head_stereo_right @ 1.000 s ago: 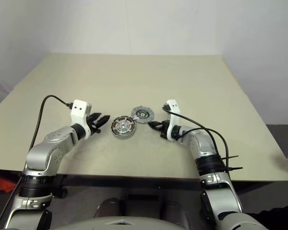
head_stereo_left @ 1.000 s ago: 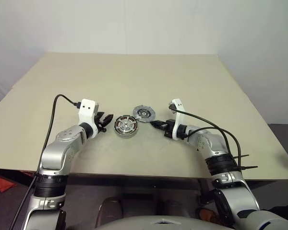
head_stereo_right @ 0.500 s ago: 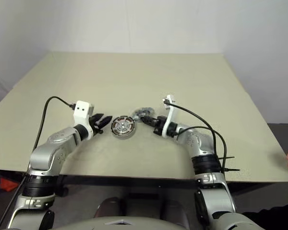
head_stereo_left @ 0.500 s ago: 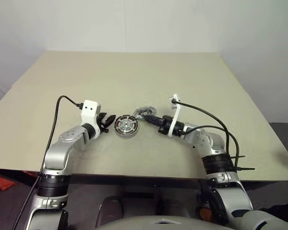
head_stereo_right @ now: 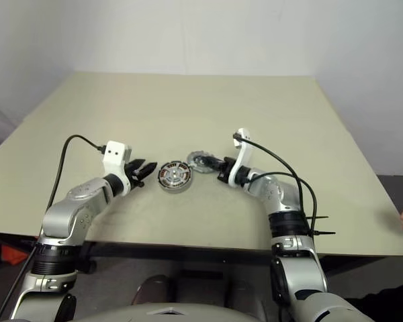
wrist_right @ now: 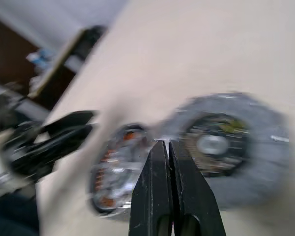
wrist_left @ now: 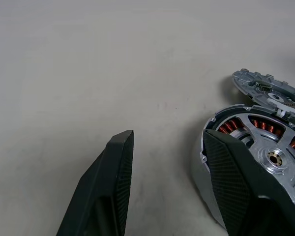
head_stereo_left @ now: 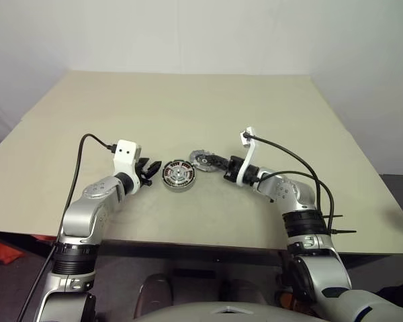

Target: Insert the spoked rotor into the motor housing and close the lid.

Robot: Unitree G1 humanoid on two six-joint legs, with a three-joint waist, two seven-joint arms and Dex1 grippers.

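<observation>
Two steps, by our reading: the spoked rotor (wrist_left: 273,157) already sits in the motor housing (head_stereo_left: 178,175) on the surface (head_stereo_left: 188,107), while the lid (head_stereo_left: 203,159) lies uninstalled just beside it, right pincer (head_stereo_left: 215,161) together at its edge, left pincer (head_stereo_left: 152,171) apart beside the housing.

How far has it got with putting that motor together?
Done, apparently: the spoked rotor sits inside the motor housing. In hand: the right gripper, shut, is at the edge of the lid; the left gripper is open beside the housing. Left: closing the lid.
</observation>
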